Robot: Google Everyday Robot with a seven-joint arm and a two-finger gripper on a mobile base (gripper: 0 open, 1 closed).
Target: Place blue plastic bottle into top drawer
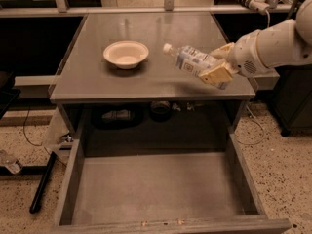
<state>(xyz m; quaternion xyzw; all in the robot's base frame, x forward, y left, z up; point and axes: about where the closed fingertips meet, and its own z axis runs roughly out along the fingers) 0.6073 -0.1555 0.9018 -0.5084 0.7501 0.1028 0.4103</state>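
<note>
The blue plastic bottle (191,58) is a clear bottle with a white cap and a white-and-blue label. It lies on its side in the air, cap pointing left, lifted above the right part of the tabletop. My gripper (214,64) comes in from the right on a white arm and is shut on the bottle's base end. The top drawer (156,191) is pulled wide open below the table's front edge, with a bare grey floor and low side walls.
A cream round bowl (126,53) stands on the grey tabletop (97,77) left of the bottle. Dark items sit on a shelf (146,113) under the table. A black bar (43,182) lies on the speckled floor at the left. A cabinet stands at the right.
</note>
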